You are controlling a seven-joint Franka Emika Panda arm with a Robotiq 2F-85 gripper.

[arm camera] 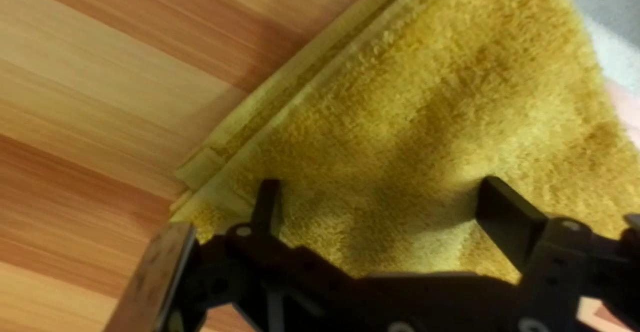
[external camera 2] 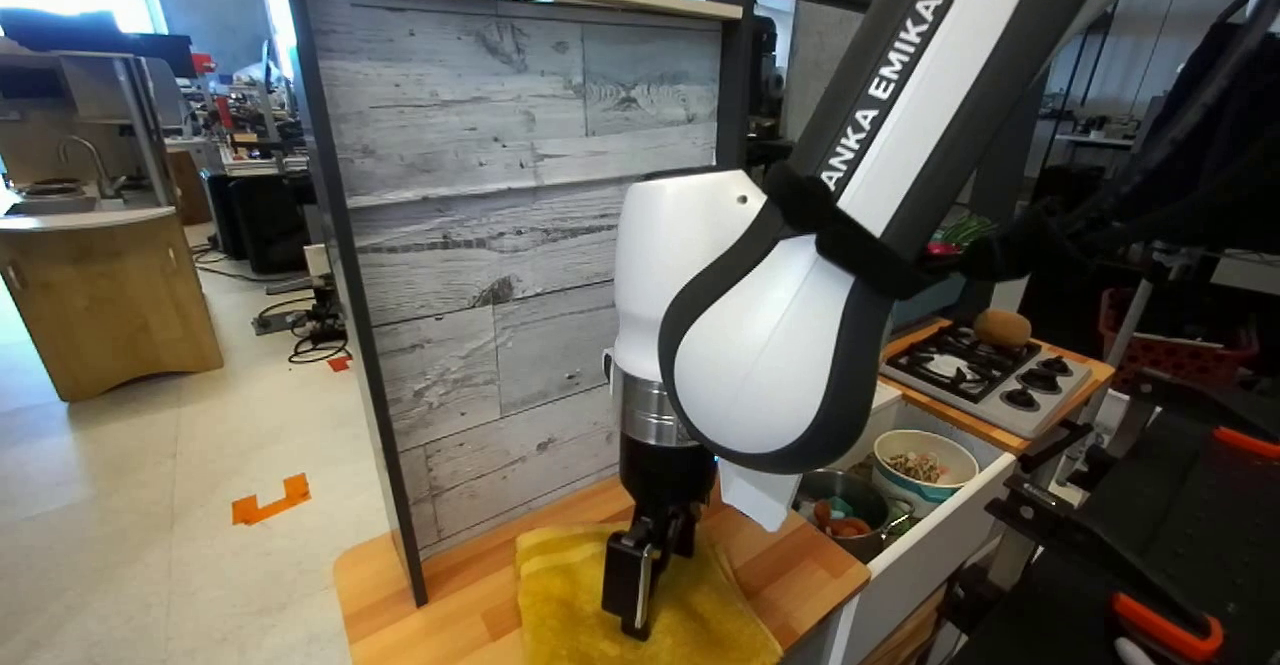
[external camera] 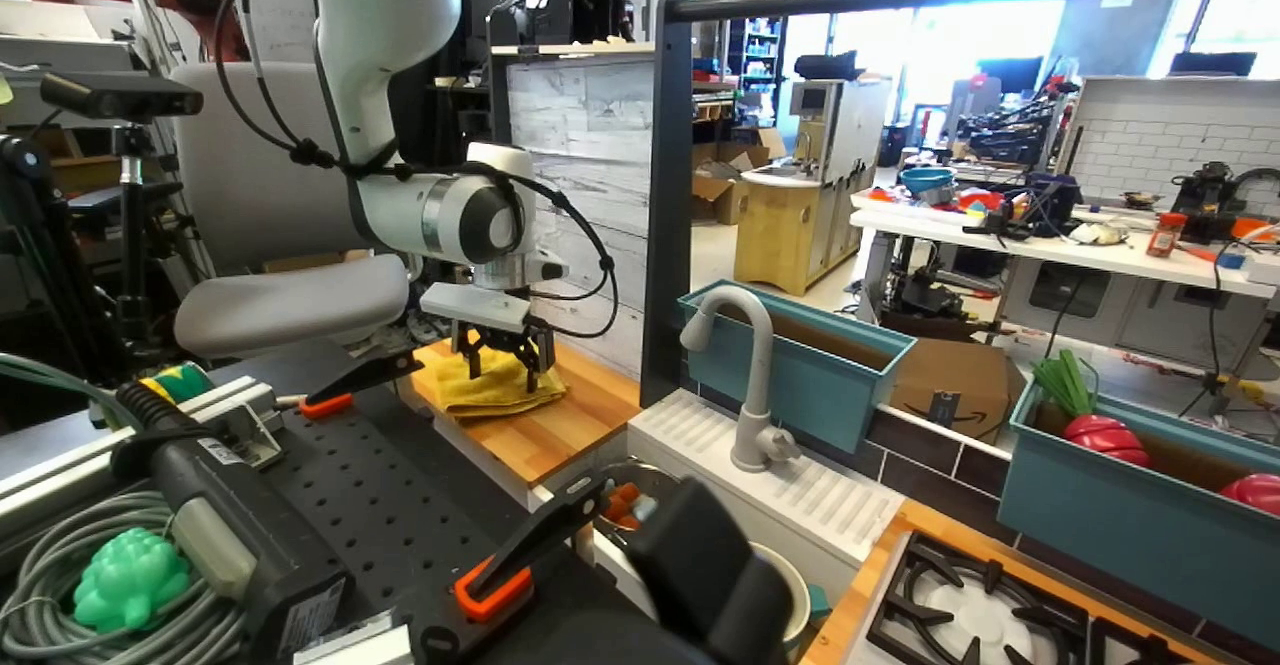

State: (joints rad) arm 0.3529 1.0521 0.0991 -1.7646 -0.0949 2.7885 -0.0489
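Note:
A folded yellow towel (arm camera: 425, 97) lies on the wooden counter, seen in the wrist view and in both exterior views. Directly over it my gripper (arm camera: 377, 184) points down, its two black fingers wide apart and only towel surface showing between them. In an exterior view the gripper (external camera: 503, 383) stands above the middle of the towel (external camera: 490, 407). The fingertips are very close to the cloth; whether they touch it I cannot tell. Part of the towel is hidden behind the gripper body in the wrist view.
A whitewashed wood panel (external camera 2: 500, 245) rises along the counter's (external camera 2: 450, 595) back edge. Beside the counter, an open drawer holds a metal pot (external camera 2: 845, 505) and a bowl (external camera 2: 925, 455). Farther along are a faucet (external camera: 755, 385), a stove (external camera: 975, 605) and blue planters (external camera: 800, 375).

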